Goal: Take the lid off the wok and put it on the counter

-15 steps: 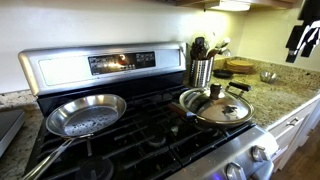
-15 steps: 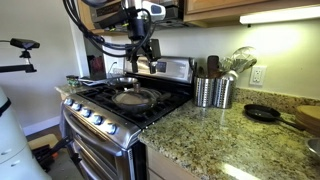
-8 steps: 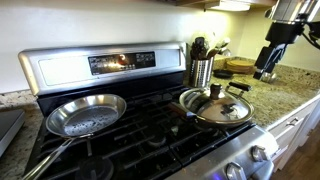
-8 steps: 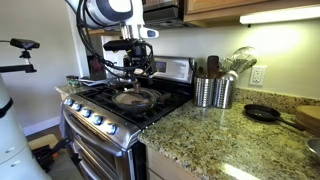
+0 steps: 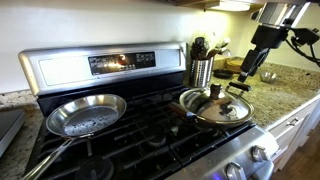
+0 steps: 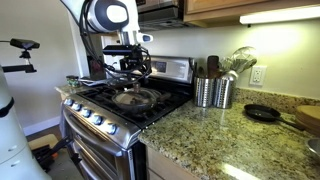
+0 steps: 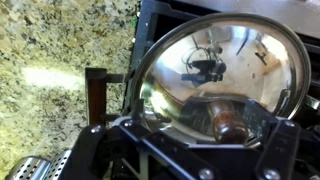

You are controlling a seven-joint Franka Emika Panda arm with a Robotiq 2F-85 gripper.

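The lid [image 5: 216, 107] is shiny with a dark knob [image 5: 214, 91]. It sits on the wok [image 5: 190, 103] on the stove's burner nearest the granite counter [image 5: 291, 93]. It also shows in an exterior view [image 6: 133, 98]. My gripper [image 5: 249, 66] hangs above and to the counter side of the lid, apart from it, also in an exterior view [image 6: 132, 73]. In the wrist view the lid [image 7: 215, 60] fills much of the frame. Its knob [image 7: 230, 124] lies between my wide-apart fingers [image 7: 200, 145], untouched. The gripper is open and empty.
A silver skillet [image 5: 85, 113] sits on the far burner. Steel utensil holders [image 5: 202, 70] stand beside the stove, as an exterior view [image 6: 211, 92] shows. A small steel bowl [image 5: 268, 76] and a small black pan [image 6: 262, 113] rest on the counter [image 6: 215, 140].
My gripper has come down from high above the counter side toward the wok's lid. The lid, wok and skillet have not moved.
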